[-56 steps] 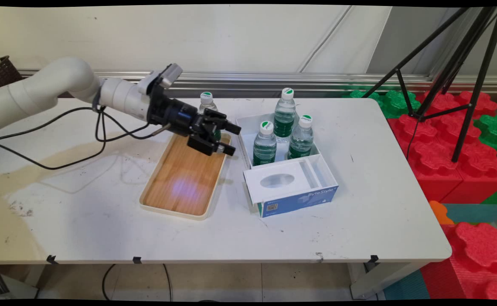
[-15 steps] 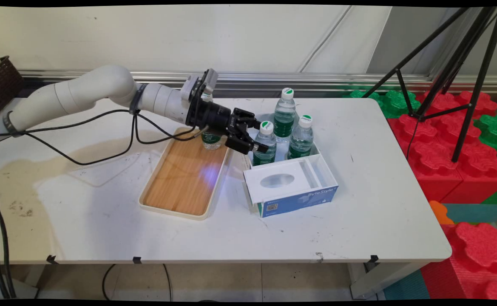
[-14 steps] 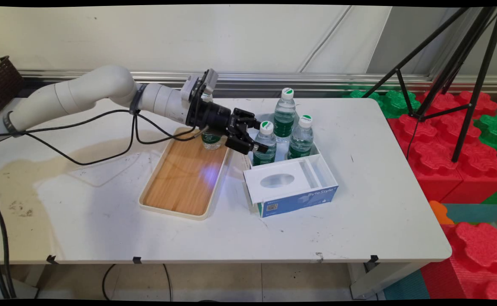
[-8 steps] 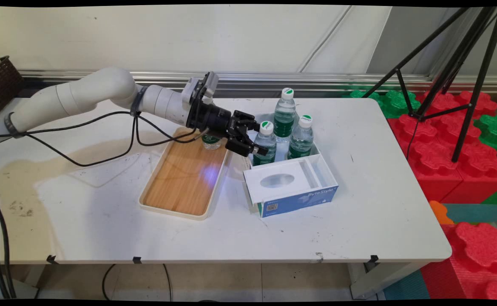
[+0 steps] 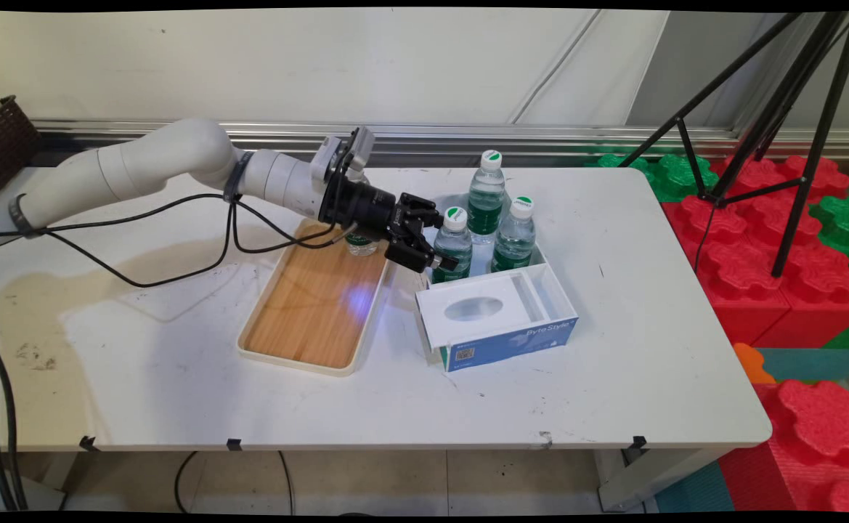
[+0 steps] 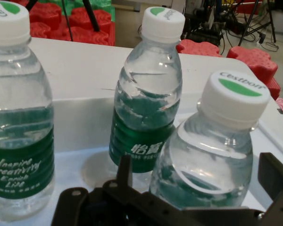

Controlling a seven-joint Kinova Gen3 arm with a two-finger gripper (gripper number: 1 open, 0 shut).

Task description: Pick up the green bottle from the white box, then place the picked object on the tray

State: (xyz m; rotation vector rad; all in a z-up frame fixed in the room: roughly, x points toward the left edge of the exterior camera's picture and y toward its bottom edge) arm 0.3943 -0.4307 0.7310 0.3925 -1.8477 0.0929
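Three clear water bottles with green labels and white caps stand in the open white and blue box (image 5: pixel 500 330). My gripper (image 5: pixel 444 240) is open, with its fingers on either side of the box's near-left bottle (image 5: pixel 456 254). In the hand view this bottle (image 6: pixel 217 155) sits between the left finger (image 6: pixel 124 170) and the right finger (image 6: pixel 275 176) of the gripper (image 6: pixel 200 172); I cannot tell if they touch it. The back bottle (image 5: pixel 486 195) and the right bottle (image 5: pixel 516 238) stand just beyond. They appear in the hand view as the left bottle (image 6: pixel 20 132) and the middle bottle (image 6: pixel 148 99).
A wooden tray (image 5: pixel 308 319) with a cream rim lies left of the box. One more bottle (image 5: pixel 361 245) stands at its far end, mostly hidden behind my wrist. Red and green foam blocks (image 5: pixel 773 240) and a black tripod (image 5: pixel 794 109) are off the table's right side.
The gripper has travelled right from above the tray's far end to the box. Over the last second it has sunk a little lower around the near-left bottle.
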